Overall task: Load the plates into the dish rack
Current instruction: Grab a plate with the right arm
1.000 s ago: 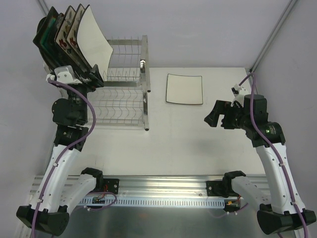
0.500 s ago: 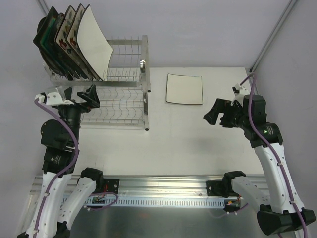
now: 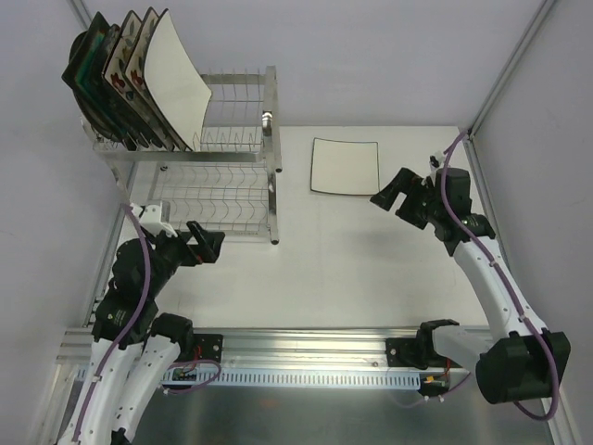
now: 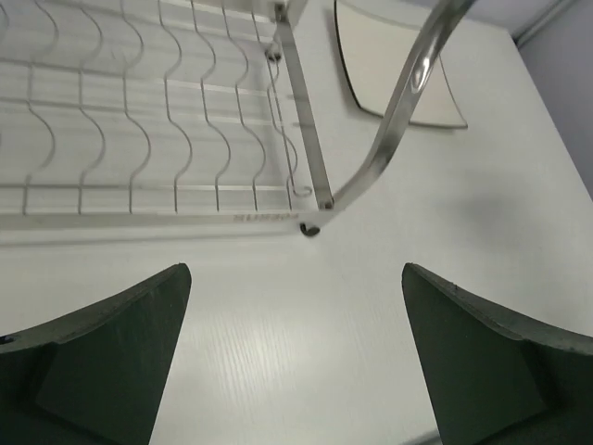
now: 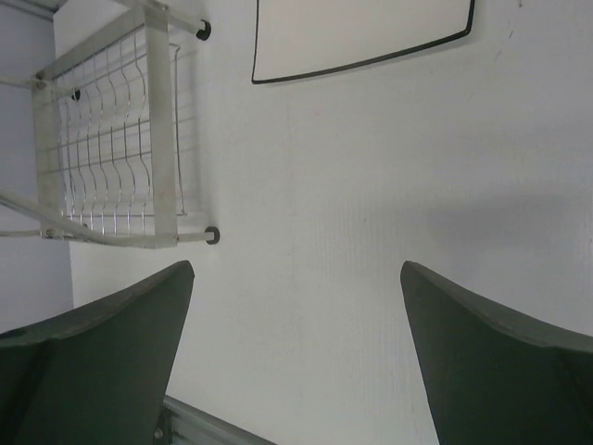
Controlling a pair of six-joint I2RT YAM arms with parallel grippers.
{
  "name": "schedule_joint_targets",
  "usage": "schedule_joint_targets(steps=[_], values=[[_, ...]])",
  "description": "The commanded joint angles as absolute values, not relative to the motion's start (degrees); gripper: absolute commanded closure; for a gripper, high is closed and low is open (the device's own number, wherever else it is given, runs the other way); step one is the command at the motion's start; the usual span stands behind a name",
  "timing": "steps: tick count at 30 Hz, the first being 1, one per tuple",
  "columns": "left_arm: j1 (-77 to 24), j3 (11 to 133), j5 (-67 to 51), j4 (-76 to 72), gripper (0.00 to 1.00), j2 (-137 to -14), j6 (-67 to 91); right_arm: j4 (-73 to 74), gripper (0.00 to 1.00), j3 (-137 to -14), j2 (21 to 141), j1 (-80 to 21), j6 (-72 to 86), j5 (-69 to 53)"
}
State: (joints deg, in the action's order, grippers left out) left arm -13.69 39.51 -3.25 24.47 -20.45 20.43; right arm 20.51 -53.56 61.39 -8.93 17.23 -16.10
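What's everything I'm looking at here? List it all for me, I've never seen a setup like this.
dish rack: one, silver wire, two tiers, far left of the table
racked plates: about six by my count, one plain white, the rest patterned or dark, upright at the left end of the top tier
flat plate: one, cream with dark rim, lying on the table right of the rack
table: one, white
rail: one, silver, near edge
left claw: dark, open, empty, in front of the rack
right claw: dark, open, empty, by the flat plate's right edge
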Motion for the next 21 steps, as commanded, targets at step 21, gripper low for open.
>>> schedule_joint_targets(steps=[21], values=[[-17.8, 30.1, -7.6, 30.9, 0.01, -17.7, 24.9, -6.1, 0.09, -58.5, 96.8, 2.0, 25.6, -28.9]])
